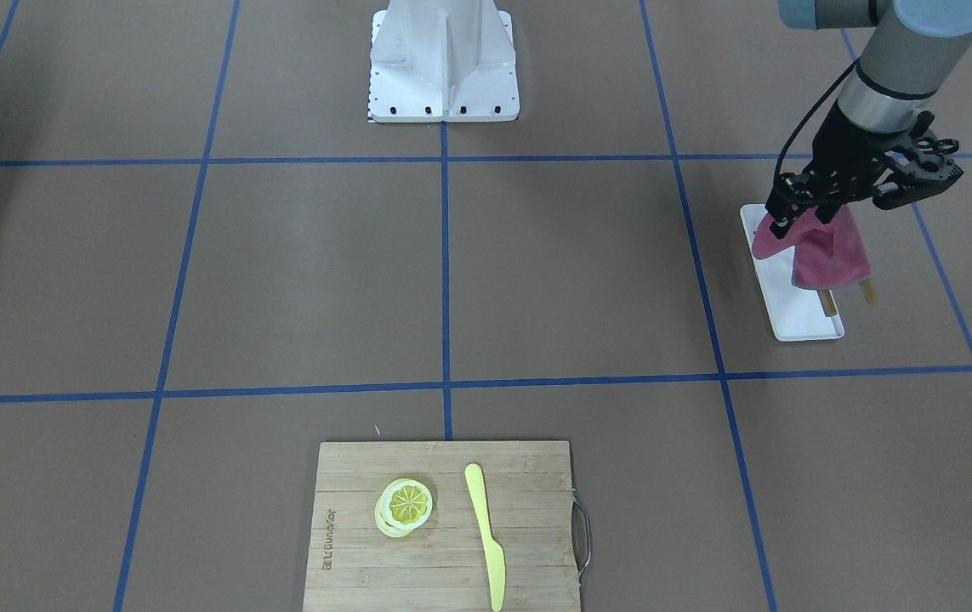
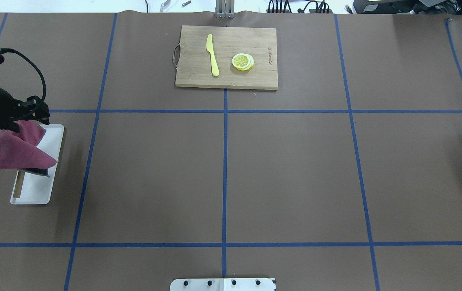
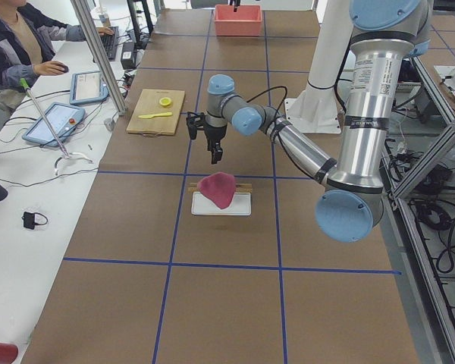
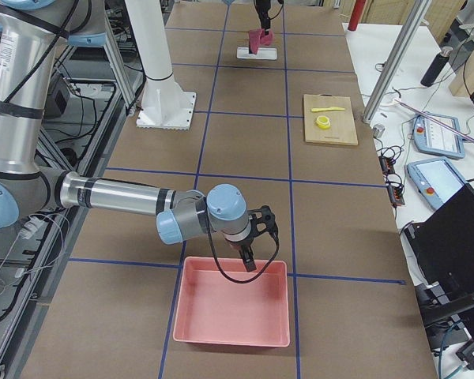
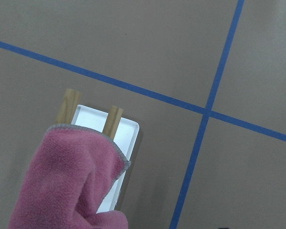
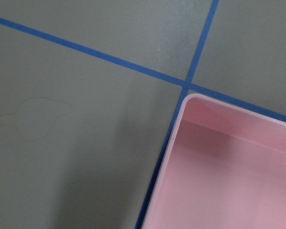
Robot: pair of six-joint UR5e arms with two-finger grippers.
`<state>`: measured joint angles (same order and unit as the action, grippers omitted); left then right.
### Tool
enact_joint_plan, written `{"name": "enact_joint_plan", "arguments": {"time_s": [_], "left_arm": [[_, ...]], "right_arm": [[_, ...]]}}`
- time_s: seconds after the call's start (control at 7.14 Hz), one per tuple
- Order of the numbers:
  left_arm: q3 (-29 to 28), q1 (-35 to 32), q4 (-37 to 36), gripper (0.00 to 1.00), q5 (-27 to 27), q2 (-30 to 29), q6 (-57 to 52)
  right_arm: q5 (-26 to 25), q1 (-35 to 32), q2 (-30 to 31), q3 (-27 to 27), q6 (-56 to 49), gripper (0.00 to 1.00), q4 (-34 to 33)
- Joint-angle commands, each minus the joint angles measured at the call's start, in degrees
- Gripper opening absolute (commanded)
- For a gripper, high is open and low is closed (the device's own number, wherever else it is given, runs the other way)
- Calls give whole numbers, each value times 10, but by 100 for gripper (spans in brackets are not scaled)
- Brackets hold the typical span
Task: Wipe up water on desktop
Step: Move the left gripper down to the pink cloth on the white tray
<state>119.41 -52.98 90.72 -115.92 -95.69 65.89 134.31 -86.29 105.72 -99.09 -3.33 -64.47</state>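
Note:
The brown desktop (image 2: 287,169) carries blue tape lines. I see no clear water in the wide views. The right wrist view shows a faint outlined patch (image 6: 33,119) on it. My left gripper (image 2: 28,121) is open above a pink cloth (image 2: 18,151) over the white tray (image 2: 32,194). The cloth rises like a tent below the fingers, and its lower edge hangs over two wooden rack bars (image 5: 113,121). It also shows in the front view (image 1: 826,251) under the left gripper (image 1: 792,217). My right gripper (image 4: 249,257) hovers over the near rim of a pink bin (image 4: 233,304). It is open.
A bamboo cutting board (image 1: 383,561) with a yellow knife (image 1: 486,531) and lemon slices (image 1: 406,504) lies at the far middle edge. The white robot base (image 1: 443,68) stands at the near middle edge. The pink bin (image 6: 238,176) sits at the robot's right end of the table.

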Motion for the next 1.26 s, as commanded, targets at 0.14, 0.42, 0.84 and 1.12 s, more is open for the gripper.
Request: {"name": "enact_joint_plan", "arguments": {"time_s": [0.14, 0.42, 0.84, 1.12], "left_arm": [[26, 16, -115, 80, 63, 9, -33], [31, 13, -144, 91, 66, 7, -65], [-15, 16, -143, 79, 67, -20, -65], [-19, 16, -143, 66, 67, -20, -66]], "right_arm": [[1, 0, 0, 0, 1, 100, 0], [0, 1, -3, 0, 2, 100, 0], [0, 1, -4, 5, 0, 100, 0], [-2, 1, -6, 6, 0, 100, 0]]}}
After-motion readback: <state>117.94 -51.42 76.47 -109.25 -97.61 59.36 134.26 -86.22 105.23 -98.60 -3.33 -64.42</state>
